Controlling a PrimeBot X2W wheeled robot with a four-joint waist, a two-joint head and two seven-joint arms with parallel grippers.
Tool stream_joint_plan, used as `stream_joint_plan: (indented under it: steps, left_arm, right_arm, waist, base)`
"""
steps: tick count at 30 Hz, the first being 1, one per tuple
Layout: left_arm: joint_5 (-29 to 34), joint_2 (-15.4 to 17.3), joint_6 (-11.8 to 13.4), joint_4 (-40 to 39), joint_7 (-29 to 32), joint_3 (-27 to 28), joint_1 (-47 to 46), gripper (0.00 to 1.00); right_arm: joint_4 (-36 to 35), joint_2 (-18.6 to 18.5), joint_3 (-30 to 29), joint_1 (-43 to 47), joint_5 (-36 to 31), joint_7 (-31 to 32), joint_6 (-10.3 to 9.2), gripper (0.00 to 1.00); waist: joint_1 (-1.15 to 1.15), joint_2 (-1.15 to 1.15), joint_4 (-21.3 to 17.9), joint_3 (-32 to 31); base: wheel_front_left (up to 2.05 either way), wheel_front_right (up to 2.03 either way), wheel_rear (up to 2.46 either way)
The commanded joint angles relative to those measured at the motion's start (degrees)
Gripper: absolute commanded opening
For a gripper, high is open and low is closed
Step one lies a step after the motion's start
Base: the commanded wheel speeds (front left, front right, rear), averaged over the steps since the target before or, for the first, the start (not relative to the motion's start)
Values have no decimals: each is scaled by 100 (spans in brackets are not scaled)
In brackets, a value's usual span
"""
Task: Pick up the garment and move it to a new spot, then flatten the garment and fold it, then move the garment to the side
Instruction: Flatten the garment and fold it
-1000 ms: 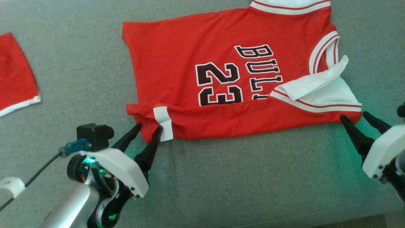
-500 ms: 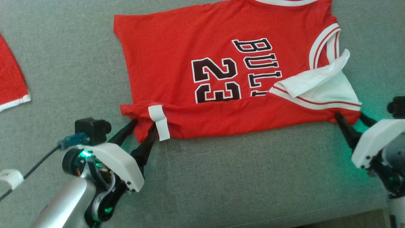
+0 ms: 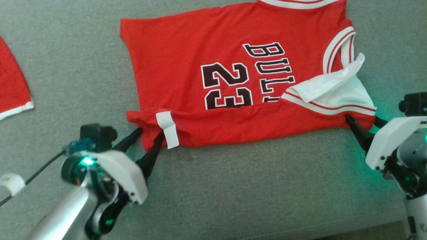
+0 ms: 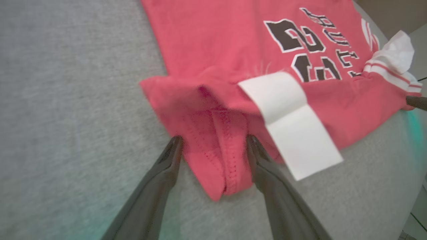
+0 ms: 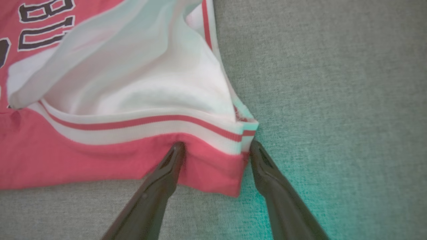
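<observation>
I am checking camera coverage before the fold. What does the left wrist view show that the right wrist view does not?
Left wrist view: left gripper, open astride the jersey's hem corner; a white label.
Right wrist view: right gripper, open astride the striped corner.
Both: red jersey, black lettering, turned-out white fabric, grey surface.

The red jersey [image 3: 186, 66] lies flat and sideways before me on the grey cloth surface [image 3: 233, 193], hem toward my left, shoulders toward my right. Its black, white-edged number 23 [image 3: 227, 86] and BULLS lettering [image 3: 270, 71] face up. The edge nearest me is folded over in a long red band that covers the bottom of the digits. A white label [image 3: 166, 128] sticks out near that band's left corner. At the right, white lining [image 3: 333, 88] is turned out beside the striped trim [image 3: 327, 108].
</observation>
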Motion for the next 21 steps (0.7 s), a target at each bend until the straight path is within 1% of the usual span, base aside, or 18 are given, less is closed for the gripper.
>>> stream_joint_plan:
  steps: [1, 4, 9, 12, 18, 19, 20, 21]
  left_arm:
    - [23, 372, 120, -89, 76, 156, 239, 100]
    - [20, 485, 193, -214, 96, 193, 364, 100]
    - [-11, 505, 259, -351, 144, 196, 426, 100]
    - [-20, 388, 234, -315, 174, 132, 316, 100]
    - [-38, 110, 82, -74, 231, -22, -28, 100]
    - [-49, 68, 45, -30, 233, -43, -77, 70]
    - [-64, 27, 5, 9, 234, -65, -120, 40]
    - [-87, -14, -34, 40, 236, -85, -151, 0]
  right_arm:
    - [-34, -124, 157, 37, 63, -9, -4, 100]
    - [0, -151, 166, 65, 82, -36, -4, 100]
    - [12, -133, 225, 45, 136, -61, -4, 100]
    - [30, -127, 299, 16, 176, -50, -4, 100]
    - [108, -135, 459, -127, 264, -4, -4, 100]
    - [133, -125, 480, -154, 294, 10, -4, 92]
    - [162, -112, 492, -181, 334, 25, -4, 68]
    - [190, -100, 496, -209, 373, 28, -4, 15]
  waist:
    - [0, 0, 32, -63]
    - [0, 0, 46, -125]
    - [0, 0, 65, -143]
    - [0, 0, 72, -106]
    - [0, 0, 33, -6]
    - [0, 0, 25, 1]
    - [0, 0, 20, 3]
    - [0, 0, 18, -1]
  base:
    - [0, 0, 0]
    - [0, 0, 0]
    - [0, 0, 0]
    - [0, 0, 0]
    - [0, 0, 0]
    - [0, 0, 0]
    - [0, 0, 0]
    - [0, 0, 0]
